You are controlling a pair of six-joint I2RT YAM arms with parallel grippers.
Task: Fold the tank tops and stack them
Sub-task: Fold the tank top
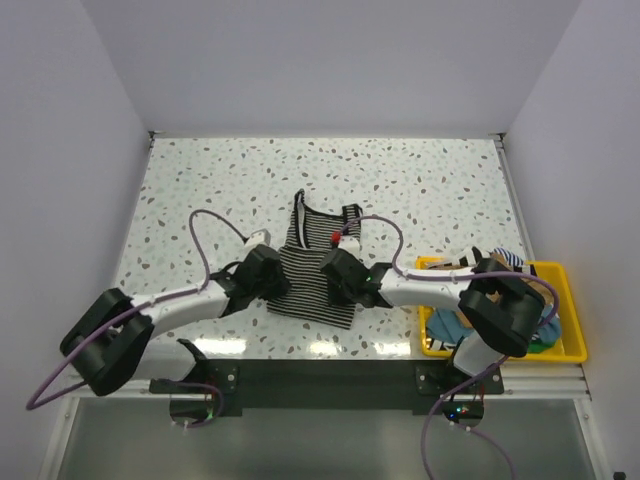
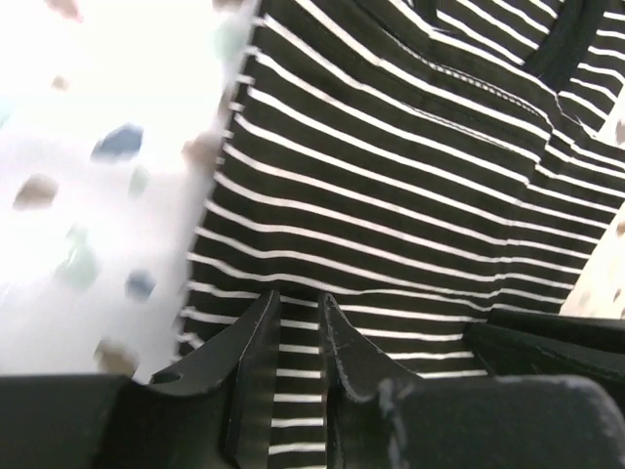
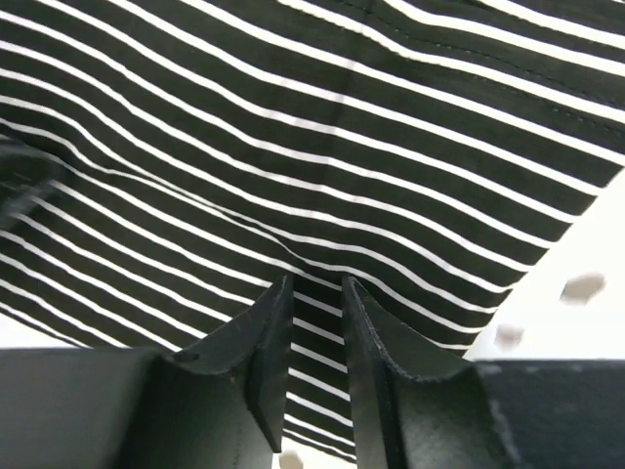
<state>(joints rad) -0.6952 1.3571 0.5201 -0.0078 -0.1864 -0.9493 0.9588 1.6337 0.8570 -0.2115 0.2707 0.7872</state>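
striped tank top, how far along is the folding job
Done: the black-and-white striped cloth tank top lies flat on the speckled table. In hand: the left tool and right tool are part open on it near its side edges, its bottom hem already folded up over the chest. Left: finish folding it, then the crumpled tops in the yellow plastic bin; no stack shows.

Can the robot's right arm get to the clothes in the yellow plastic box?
Probably yes. The open yellow plastic box sits just beside that arm, nothing covering the bundled clothes inside. The right gripper is part open over the black-and-white striped tank top and holds nothing.
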